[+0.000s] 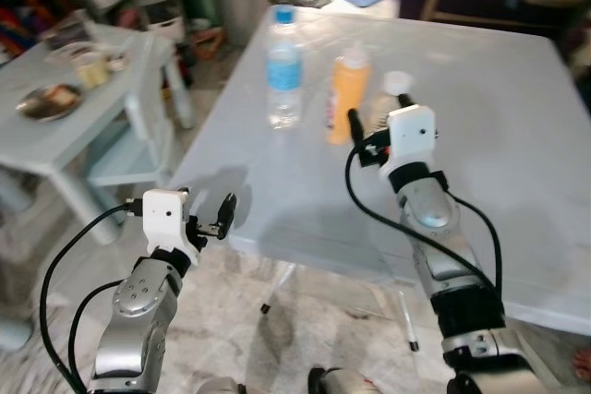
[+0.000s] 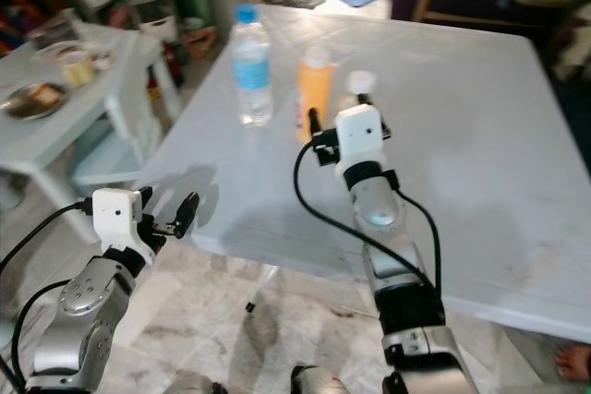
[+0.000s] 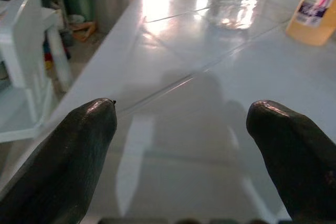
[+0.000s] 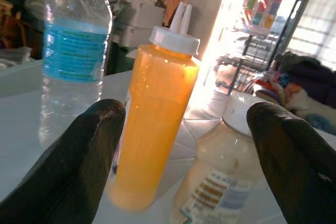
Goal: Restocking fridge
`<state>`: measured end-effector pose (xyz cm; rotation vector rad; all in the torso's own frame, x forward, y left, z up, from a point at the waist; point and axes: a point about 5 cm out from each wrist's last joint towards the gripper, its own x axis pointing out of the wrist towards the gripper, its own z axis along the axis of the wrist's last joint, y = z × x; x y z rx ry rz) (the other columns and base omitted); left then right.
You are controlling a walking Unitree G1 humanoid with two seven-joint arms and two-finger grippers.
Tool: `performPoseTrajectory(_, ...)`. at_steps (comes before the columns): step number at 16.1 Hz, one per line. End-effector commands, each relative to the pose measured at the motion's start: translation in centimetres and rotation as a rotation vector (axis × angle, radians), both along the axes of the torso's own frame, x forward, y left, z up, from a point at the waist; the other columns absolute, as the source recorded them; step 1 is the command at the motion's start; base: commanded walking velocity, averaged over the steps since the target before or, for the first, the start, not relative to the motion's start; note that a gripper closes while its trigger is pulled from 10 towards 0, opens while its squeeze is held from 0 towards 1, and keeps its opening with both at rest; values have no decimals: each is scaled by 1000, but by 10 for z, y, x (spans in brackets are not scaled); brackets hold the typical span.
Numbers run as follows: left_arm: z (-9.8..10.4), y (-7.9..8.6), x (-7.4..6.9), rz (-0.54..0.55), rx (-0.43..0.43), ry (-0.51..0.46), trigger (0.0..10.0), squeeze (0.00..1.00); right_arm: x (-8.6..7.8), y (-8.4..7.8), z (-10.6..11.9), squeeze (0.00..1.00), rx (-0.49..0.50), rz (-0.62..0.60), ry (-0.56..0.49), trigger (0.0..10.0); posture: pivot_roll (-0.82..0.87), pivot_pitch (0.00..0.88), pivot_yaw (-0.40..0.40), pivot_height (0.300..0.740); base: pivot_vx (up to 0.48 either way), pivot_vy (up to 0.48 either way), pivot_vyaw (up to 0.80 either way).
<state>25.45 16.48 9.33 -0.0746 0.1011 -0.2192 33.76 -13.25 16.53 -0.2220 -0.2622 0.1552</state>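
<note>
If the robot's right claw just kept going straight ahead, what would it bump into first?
Most likely the white-capped jar: it stands between the open right gripper's fingers, with the orange sauce bottle close beside it.

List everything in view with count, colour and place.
clear plastic water bottle with blue label: 1, upright on large table, leftmost.
orange squeeze bottle with white cap: 1, right of the water bottle.
pale white-capped jar: 1, right of the squeeze bottle.
large pale-blue table: 1, ahead.
small pale-blue side table: 1, left, holding dishes.
left gripper: 1, black, open, at the large table's near edge.
right gripper: 1, black, open, facing the bottles.
</note>
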Motion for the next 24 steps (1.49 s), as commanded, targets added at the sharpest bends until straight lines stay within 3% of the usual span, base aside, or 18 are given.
performPoseTrajectory(1, 1, 3, -2, 6, 10, 0, 10000, 0, 3, -5, 6, 0, -5, -29, -29, 10000, -11, 63, 23, 740, 0, 0, 0)
performPoseTrajectory(5, 2, 5, -3, -1, 15, 3, 10000, 0, 9, -19, 9, 0, -22, -89, -45, 10000, -7, 70, 34, 740, 0, 0, 0)
performPoseTrajectory(8, 3, 3, -3, -11, 18, 6, 10000, 0, 19, -38, 14, 0, -22, -171, -56, 10000, 0, 77, 45, 740, 0, 0, 0)
performPoseTrajectory(15, 7, 7, -2, -6, 18, 4, 10000, 0, 23, -40, 12, 0, 2, -200, -57, 10000, 6, 77, 62, 740, 0, 0, 0)
performPoseTrajectory(24, 6, 3, -4, -28, 29, 8, 10000, 0, 35, -61, 24, 0, 16, -246, -75, 10000, 15, 79, 66, 740, 0, 0, 0)
